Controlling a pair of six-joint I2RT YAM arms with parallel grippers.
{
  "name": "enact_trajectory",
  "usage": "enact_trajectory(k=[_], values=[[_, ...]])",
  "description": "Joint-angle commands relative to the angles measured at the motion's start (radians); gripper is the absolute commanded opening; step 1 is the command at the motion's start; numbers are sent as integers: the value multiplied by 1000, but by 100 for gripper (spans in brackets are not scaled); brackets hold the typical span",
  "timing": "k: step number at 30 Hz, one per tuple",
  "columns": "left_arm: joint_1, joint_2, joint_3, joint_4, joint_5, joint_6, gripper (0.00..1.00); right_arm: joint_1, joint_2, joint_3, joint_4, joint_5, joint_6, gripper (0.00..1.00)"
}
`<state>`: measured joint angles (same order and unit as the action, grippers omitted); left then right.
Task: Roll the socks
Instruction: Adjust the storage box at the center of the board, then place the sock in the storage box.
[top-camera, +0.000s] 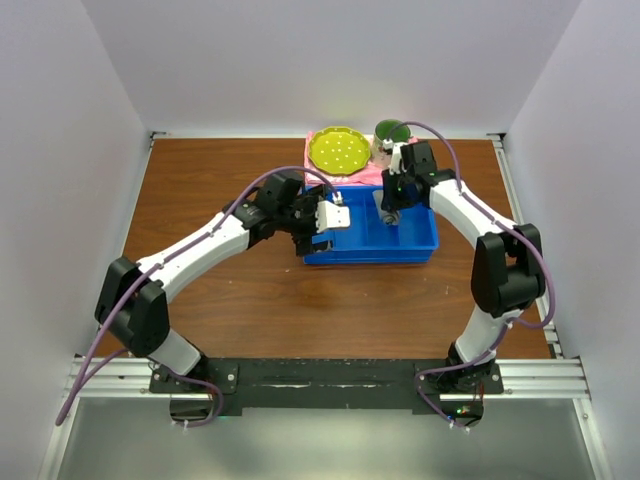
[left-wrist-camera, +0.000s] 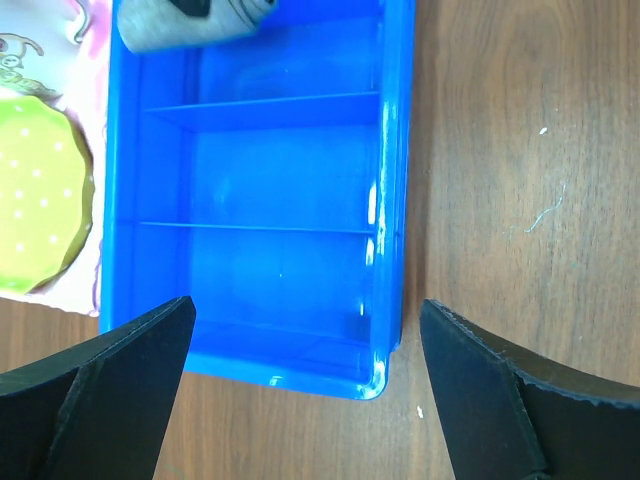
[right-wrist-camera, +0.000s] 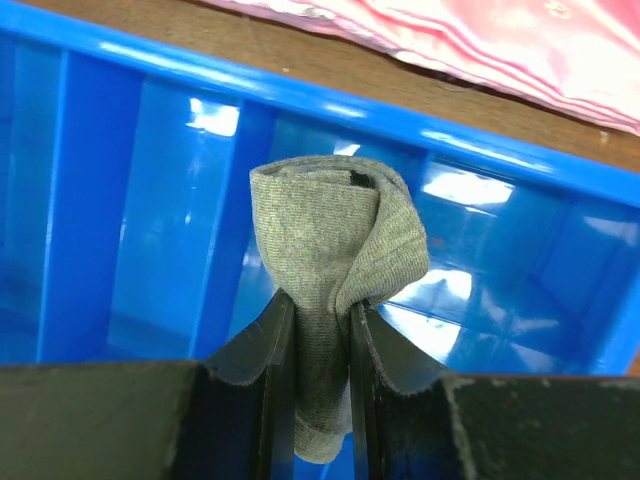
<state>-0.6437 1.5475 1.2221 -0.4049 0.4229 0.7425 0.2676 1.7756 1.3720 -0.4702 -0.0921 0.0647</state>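
Pinching the socks (right-wrist-camera: 335, 250), right end effector (right-wrist-camera: 318, 325) hangs over blue bin (right-wrist-camera: 130, 200).

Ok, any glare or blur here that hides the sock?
Right wrist: white glare patches on the blue bin wall behind the sock, sock weave sharp. Left wrist: a glare streak on the bin's right wall, left gripper dark, little detail. Top external: even light, soft shadows, sock too small to resolve.

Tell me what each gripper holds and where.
The right gripper pinches the rolled grey sock at its narrower end; the left gripper is open, holding nothing.
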Motion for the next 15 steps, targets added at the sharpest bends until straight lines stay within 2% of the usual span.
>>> enact_trajectory(k=[1, 15], values=[[7, -46, 8, 26, 2, -41, 100, 32, 7, 6, 30, 20, 15, 0], [91, -159, -93, 29, -24, -95, 100, 47, 73, 4, 30, 52, 6, 0]])
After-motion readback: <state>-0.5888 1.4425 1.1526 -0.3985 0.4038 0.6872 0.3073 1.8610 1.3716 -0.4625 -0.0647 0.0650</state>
